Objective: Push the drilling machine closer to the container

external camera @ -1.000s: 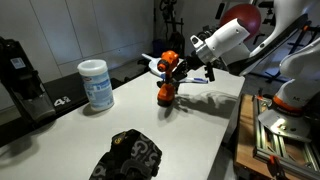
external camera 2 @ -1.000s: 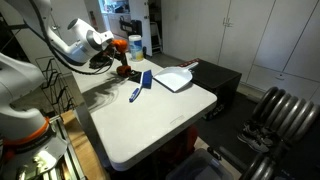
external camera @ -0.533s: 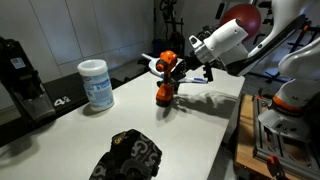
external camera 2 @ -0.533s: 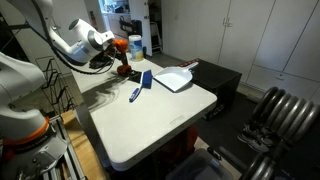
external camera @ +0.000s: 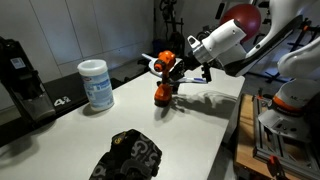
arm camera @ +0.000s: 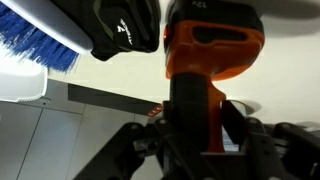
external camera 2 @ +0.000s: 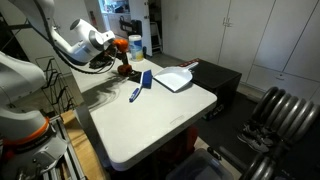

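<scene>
The drilling machine (external camera: 164,82), orange with black parts, stands upright on the white table, right of the container. The container (external camera: 96,84) is a white tub with a pale blue label. A clear gap of table lies between them. My gripper (external camera: 176,66) is at the drill's upper part, coming in from the right. In the wrist view the drill's black grip (arm camera: 208,60) fills the space between my two dark fingers (arm camera: 205,125), which press on both sides. In an exterior view the drill (external camera 2: 122,62) stands in front of the container (external camera 2: 135,46).
A black lumpy object (external camera: 128,155) lies at the table's near edge. A black boxy machine (external camera: 20,75) stands at the far left. A white dustpan (external camera 2: 173,78) and a blue brush (external camera 2: 140,85) lie beside the drill. The table edge (external camera 2: 150,135) is close by.
</scene>
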Controlling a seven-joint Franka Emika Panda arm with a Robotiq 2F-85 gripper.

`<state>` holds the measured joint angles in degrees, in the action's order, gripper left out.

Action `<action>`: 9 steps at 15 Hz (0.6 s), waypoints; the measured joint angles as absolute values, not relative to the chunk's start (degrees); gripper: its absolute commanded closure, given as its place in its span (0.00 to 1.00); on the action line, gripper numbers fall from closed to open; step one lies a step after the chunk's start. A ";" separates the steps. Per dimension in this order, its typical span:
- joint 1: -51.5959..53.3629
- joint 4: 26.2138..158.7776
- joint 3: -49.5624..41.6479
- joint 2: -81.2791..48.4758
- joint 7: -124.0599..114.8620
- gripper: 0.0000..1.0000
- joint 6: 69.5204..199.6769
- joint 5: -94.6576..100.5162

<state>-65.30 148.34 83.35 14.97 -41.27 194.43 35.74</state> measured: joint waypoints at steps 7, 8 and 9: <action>-68.31 147.63 86.71 14.73 -41.27 0.09 194.66 35.46; -68.72 147.78 87.37 14.52 -41.28 0.02 194.64 35.47; -69.06 148.20 88.11 14.16 -41.29 0.00 194.59 35.47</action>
<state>-69.06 148.20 88.11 14.16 -41.29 194.59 35.47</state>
